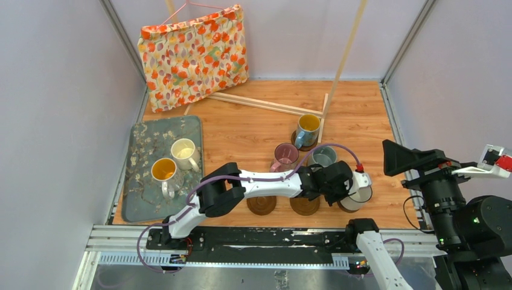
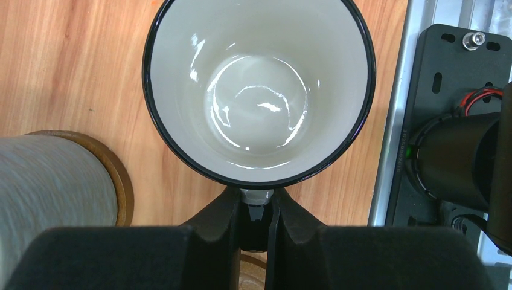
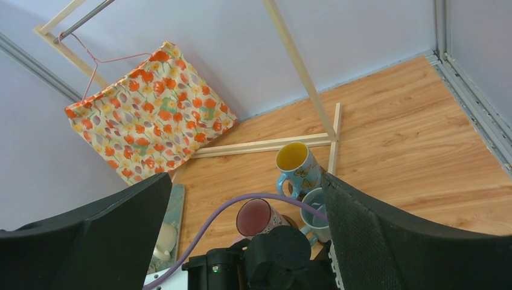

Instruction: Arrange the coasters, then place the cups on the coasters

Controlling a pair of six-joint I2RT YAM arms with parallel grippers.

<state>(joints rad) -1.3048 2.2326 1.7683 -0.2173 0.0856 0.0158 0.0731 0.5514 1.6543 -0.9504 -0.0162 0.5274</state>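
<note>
six mugs (image 1: pixel 308 130), two bare coasters (image 1: pixel 261 205), maybe more, left gripper (image 2: pixel 256 217) pinching white mug (image 2: pixel 259 90), right gripper (image 3: pixel 244 202) wide

White left arm (image 1: pixel 265 183) with black joints, purple cable (image 1: pixel 336 145) ending in red plug (image 1: pixel 360 167), matte black left hand (image 2: pixel 256 208)
</note>
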